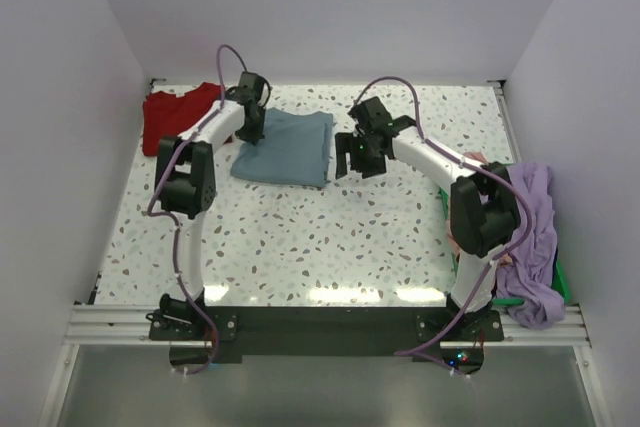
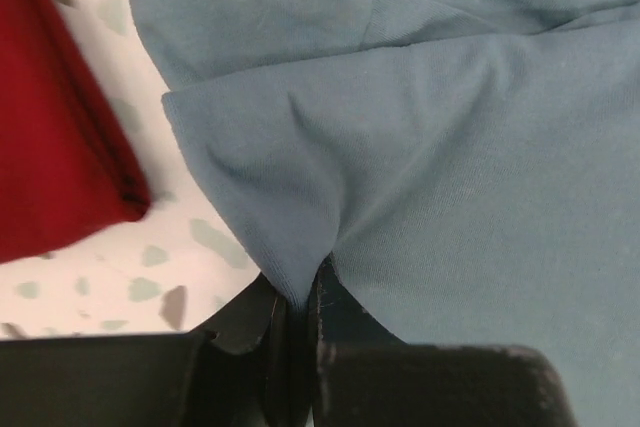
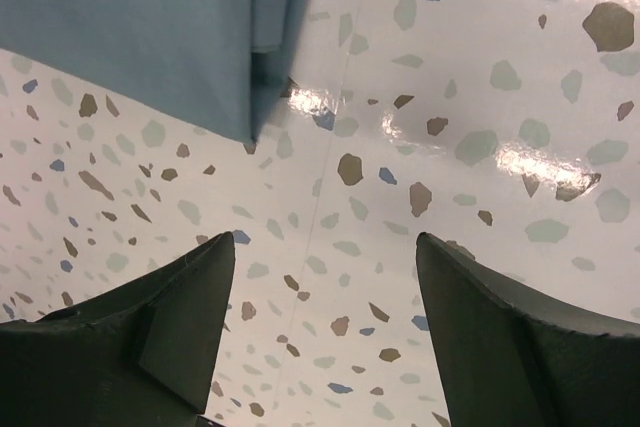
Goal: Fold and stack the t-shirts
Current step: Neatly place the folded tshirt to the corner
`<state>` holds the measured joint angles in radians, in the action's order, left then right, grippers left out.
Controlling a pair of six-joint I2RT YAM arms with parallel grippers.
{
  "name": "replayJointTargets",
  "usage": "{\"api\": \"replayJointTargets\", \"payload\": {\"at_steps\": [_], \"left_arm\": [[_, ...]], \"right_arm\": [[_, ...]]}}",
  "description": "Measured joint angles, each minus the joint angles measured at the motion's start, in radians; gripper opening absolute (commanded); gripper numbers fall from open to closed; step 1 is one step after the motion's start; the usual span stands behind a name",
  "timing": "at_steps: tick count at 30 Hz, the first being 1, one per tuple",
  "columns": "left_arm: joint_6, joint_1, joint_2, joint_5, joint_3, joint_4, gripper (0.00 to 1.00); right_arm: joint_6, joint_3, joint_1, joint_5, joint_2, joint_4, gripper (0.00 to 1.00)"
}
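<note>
The slate-blue t-shirt [image 1: 285, 147] lies folded far-centre on the surface [image 1: 300, 237], your left claw [image 2: 297, 307] clenched on its left edge, your right claw [image 3: 325, 247] released just beside it; stacking seems next, needing a gentle, fold-preserving drag.

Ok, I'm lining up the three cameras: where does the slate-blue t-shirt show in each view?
Top external: slate-blue t-shirt, folded, upper middle of the picture.
Left wrist: fills the upper right, pinched in the left gripper.
Right wrist: its corner, upper left.
Shared landmark: the speckled tabletop.
</note>
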<state>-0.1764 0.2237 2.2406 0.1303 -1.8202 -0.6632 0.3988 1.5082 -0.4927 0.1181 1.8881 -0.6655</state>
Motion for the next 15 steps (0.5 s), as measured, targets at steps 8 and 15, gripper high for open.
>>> {"api": "replayJointTargets", "payload": {"at_steps": [8, 15], "left_arm": [[0.151, 0.000, 0.039, 0.196, -0.125, -0.063, 0.00], [0.242, -0.001, 0.069, 0.290, -0.208, -0.075, 0.00]], "right_arm": [[0.001, -0.051, 0.000, 0.000, -0.001, -0.008, 0.76], [0.001, -0.060, 0.000, 0.000, -0.001, -0.011, 0.76]]}}
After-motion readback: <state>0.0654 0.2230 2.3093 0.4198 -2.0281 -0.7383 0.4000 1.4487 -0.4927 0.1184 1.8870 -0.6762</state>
